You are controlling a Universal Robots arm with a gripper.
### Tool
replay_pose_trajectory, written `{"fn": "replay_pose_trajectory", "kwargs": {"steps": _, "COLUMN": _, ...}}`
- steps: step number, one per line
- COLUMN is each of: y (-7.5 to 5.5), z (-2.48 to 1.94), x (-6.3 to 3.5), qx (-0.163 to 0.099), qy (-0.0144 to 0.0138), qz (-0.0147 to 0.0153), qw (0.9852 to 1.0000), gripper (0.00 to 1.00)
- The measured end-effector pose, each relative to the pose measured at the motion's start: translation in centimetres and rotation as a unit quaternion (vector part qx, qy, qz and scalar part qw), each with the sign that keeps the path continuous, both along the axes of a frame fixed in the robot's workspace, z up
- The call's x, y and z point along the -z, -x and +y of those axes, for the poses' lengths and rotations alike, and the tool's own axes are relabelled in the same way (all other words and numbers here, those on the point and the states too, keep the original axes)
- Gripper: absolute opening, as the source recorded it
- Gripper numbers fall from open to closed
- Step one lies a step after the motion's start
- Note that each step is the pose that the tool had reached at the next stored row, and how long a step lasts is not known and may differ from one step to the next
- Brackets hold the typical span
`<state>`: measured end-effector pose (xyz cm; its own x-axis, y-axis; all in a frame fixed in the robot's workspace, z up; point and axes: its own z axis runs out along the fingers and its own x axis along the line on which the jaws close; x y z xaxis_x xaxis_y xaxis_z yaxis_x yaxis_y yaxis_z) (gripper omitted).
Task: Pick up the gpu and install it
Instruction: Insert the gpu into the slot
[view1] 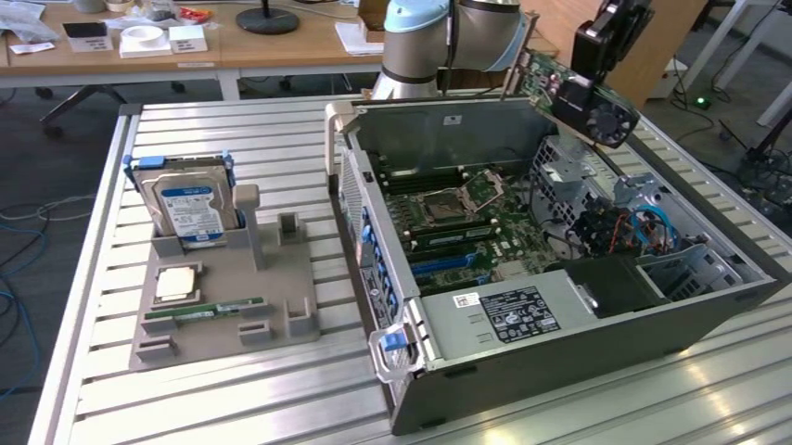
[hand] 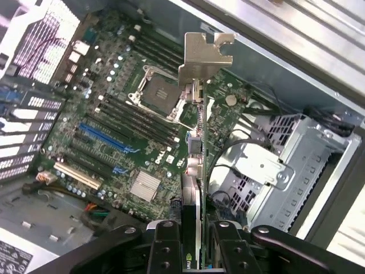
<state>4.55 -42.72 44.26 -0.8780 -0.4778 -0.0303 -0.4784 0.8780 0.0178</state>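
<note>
On the exterior view's left, I see a grey holder tray [view1: 278, 278] on the slatted metal table [view1: 248, 399]. It carries a silver hard drive [view1: 185, 199] standing upright with a blue-white label, a square processor chip [view1: 177, 281] lying flat, and a narrow green memory stick [view1: 204, 311]. In the middle, an open computer case [view1: 557, 324] lies on its side with its motherboard [view1: 465, 227] facing up and the empty processor socket [view1: 465, 197] near the centre of the board. Toward the exterior view's right, above the far corner of the case, the gripper [view1: 592, 74] hangs in the air. Its jaws are closed partway and clamped on the gpu [view1: 594, 107], one finger pressed to each flat face. The card is clear of the case and touches nothing else. In this view its long axis slants down toward the exterior view's right, with the green board edge uppermost and the dark fan side lower. In the wrist view I look along the card edge-on. The gpu [hand: 195, 171] runs as a thin line straight out from between the black fingers [hand: 165, 248] of the gripper [hand: 194, 254]. Its silver mounting bracket [hand: 206, 54] is at the far end. It hangs over the motherboard [hand: 114, 131], between the processor socket [hand: 157, 94] and the metal drive cage [hand: 285, 165].
</note>
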Motion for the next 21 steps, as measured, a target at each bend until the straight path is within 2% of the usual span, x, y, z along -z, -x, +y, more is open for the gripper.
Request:
{"fn": "replay_pose_trajectory", "kwargs": {"steps": 3, "y": 0.0, "z": 0.0, "x": 0.01, "qx": -0.028, "qy": 0.0, "qz": 0.0, "qw": 0.9996, "gripper": 0.26}}
{"fn": "replay_pose_trajectory", "kwargs": {"steps": 6, "y": 0.0, "z": 0.0, "x": 0.02, "qx": -0.054, "qy": 0.0, "qz": 0.0, "qw": 0.9985, "gripper": 0.26}}
{"fn": "replay_pose_trajectory", "kwargs": {"steps": 11, "y": 0.0, "z": 0.0, "x": 0.04, "qx": -0.1, "qy": 0.0, "qz": 0.0, "qw": 0.995, "gripper": 0.26}}
{"fn": "replay_pose_trajectory", "kwargs": {"steps": 15, "y": 0.0, "z": 0.0, "x": 0.05, "qx": -0.135, "qy": 0.0, "qz": 0.0, "qw": 0.9908, "gripper": 0.26}}
{"fn": "replay_pose_trajectory", "kwargs": {"steps": 18, "y": 0.0, "z": 0.0, "x": 0.06, "qx": -0.162, "qy": 0.0, "qz": 0.0, "qw": 0.9867, "gripper": 0.26}}
{"fn": "replay_pose_trajectory", "kwargs": {"steps": 21, "y": 0.0, "z": 0.0, "x": 0.07, "qx": -0.189, "qy": 0.0001, "qz": 0.0, "qw": 0.9819, "gripper": 0.26}}
